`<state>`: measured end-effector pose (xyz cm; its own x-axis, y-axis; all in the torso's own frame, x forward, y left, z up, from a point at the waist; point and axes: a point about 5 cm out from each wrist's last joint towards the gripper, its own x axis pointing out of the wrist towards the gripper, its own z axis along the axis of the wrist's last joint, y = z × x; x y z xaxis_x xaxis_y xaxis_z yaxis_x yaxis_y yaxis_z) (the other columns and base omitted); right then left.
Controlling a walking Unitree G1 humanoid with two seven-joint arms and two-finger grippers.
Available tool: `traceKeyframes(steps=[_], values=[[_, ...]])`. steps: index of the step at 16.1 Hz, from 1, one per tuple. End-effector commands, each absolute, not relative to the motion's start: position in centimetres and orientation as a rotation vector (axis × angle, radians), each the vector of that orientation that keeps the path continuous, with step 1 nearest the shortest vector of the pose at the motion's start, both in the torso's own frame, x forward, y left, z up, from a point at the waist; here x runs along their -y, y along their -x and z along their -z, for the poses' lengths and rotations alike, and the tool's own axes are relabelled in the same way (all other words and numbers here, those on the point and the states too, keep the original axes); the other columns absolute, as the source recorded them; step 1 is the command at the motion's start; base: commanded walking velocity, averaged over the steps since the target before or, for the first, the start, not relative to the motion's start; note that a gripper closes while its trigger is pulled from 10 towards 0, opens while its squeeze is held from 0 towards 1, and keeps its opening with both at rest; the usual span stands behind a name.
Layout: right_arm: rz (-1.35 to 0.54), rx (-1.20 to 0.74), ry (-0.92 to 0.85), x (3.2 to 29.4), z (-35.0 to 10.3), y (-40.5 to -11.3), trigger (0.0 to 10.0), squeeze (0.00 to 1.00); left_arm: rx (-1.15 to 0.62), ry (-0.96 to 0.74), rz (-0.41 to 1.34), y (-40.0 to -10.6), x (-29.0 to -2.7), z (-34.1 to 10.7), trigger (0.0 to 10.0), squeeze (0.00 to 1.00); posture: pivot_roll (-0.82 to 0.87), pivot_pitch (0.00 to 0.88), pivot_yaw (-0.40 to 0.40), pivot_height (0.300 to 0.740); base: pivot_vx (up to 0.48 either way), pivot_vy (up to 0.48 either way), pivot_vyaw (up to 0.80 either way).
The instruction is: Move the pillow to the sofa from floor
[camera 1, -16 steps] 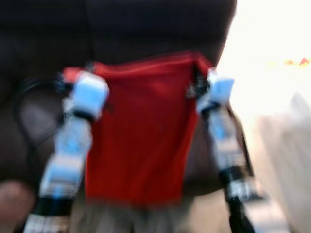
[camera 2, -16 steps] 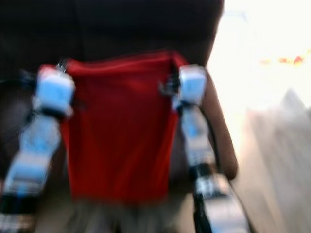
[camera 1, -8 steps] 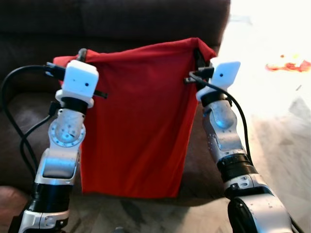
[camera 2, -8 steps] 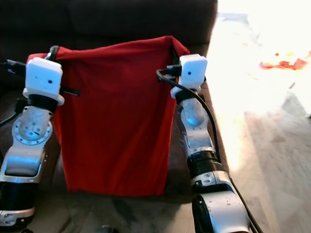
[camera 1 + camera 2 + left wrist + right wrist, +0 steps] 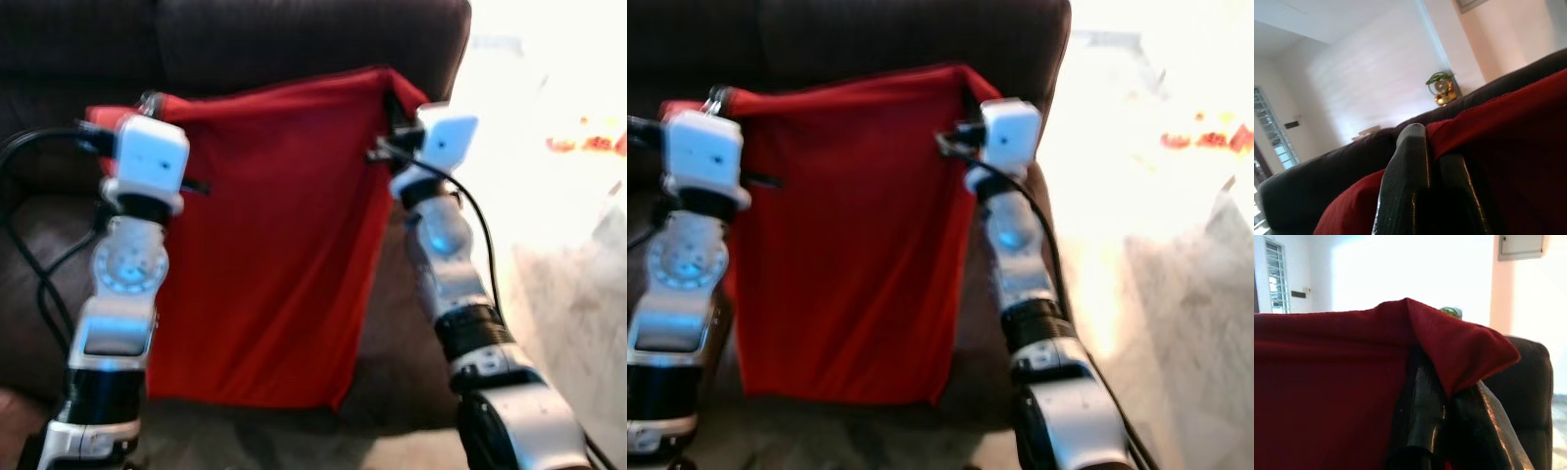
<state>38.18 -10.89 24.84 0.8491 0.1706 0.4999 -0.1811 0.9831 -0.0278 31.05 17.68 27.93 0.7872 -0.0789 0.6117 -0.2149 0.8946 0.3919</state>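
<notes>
Now lifted clear of the floor, red pillow (image 5: 269, 245) hanging in front of the dark sofa (image 5: 294, 39), not yet set down on it. Left claw (image 5: 1425, 186) clenched on one top corner, right claw (image 5: 1442, 426) clenched on the other. Long axis running up and down, top edge level between arms.

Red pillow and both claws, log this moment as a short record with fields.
item: red pillow, hanging upright, off the floor
left claw: shut on the pillow's top left corner
right claw: shut on the pillow's top right corner
behind it: dark brown sofa, close to the pillow
floor: pale, brightly lit on the right
</notes>
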Motion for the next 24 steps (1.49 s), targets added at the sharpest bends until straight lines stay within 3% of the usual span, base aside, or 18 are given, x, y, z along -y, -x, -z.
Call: traceKeyframes(steps=[1,9,11,12,17,23,24], values=[[-0.152,0.619,-0.06,11.4,-27.2,-38.0,10.0,0.0,0.742,-0.469,-0.128,-30.2,-18.7,-29.5,10.0,0.0,0.11,0.116,-0.044,0.74,0.292,0.0,0.0],[-0.148,0.596,-0.055,11.4,-26.6,-38.1,10.0,0.0,0.701,-0.453,-0.122,-30.6,-19.0,-28.5,10.0,0.0,0.11,0.116,-0.042,0.74,0.29,0.0,0.0],[-0.142,0.558,-0.044,11.4,-25.8,-38.3,10.0,0.0,0.535,-0.424,-0.043,-32.0,-19.1,-26.2,10.0,0.0,0.11,0.116,-0.044,0.74,0.144,0.0,0.0],[-0.134,0.493,-0.018,11.6,-24.3,-38.5,10.0,0.0,0.396,-0.509,0.013,-32.5,-19.0,-23.5,10.0,0.0,0.11,0.117,-0.044,0.74,0.0,0.0,0.0],[-0.104,0.266,0.081,13.1,-17.8,-37.5,10.0,0.0,0.179,-0.504,0.115,-31.4,-19.1,-18.6,10.0,0.0,0.11,0.132,-0.047,0.74,0.0,0.0,0.0],[-0.093,0.183,0.083,13.6,-15.4,-37.0,10.0,0.0,0.121,-0.51,0.087,-30.8,-19.7,-17.1,10.0,0.0,0.11,0.138,-0.046,0.74,0.0,0.0,0.0],[-0.101,0.188,0.08,13.4,-15.6,-37.0,10.0,0.0,0.123,-0.509,0.08,-30.7,-19.8,-17.2,10.0,0.33,0.11,0.139,-0.047,0.74,0.0,0.0,0.0]])
